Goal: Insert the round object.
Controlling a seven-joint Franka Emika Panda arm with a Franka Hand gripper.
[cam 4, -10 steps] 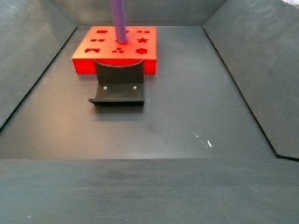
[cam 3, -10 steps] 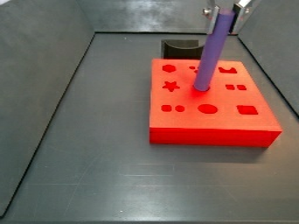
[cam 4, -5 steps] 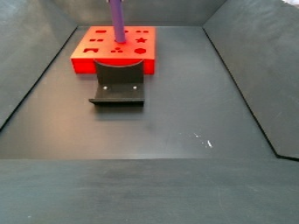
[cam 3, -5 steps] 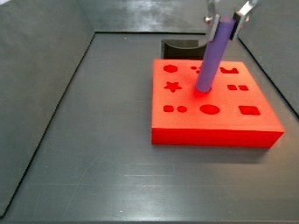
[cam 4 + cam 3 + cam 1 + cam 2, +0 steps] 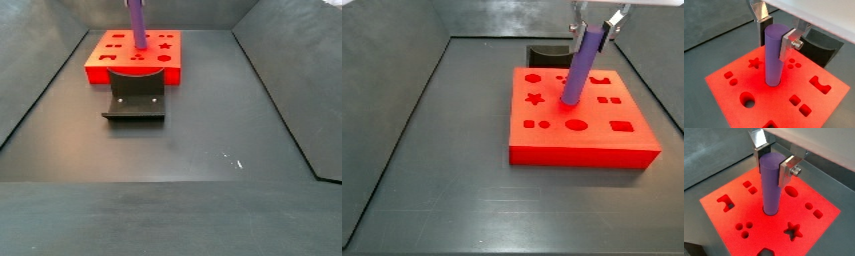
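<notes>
The round object, a purple peg (image 5: 774,57), is clamped near its top between the silver fingers of my gripper (image 5: 776,34). Both wrist views show this, and the gripper (image 5: 775,162) is shut on the peg (image 5: 770,185). The peg stands over the middle of the red block (image 5: 724,92) with shaped holes, and its lower end is in the block's middle hole. The end hides most of the hole it sits in. In a side view the peg (image 5: 581,65) leans slightly under the gripper (image 5: 596,25). In a side view the peg (image 5: 136,25) and the gripper's fingers show above the block (image 5: 96,72).
The dark fixture (image 5: 134,100) stands on the floor against one side of the red block and also shows in a side view (image 5: 549,52). Grey walls enclose the dark floor (image 5: 201,150). A large round hole (image 5: 579,125) lies near the peg's foot.
The gripper has come down slightly with the peg. The peg's lower end stays at about the same spot on the block.
</notes>
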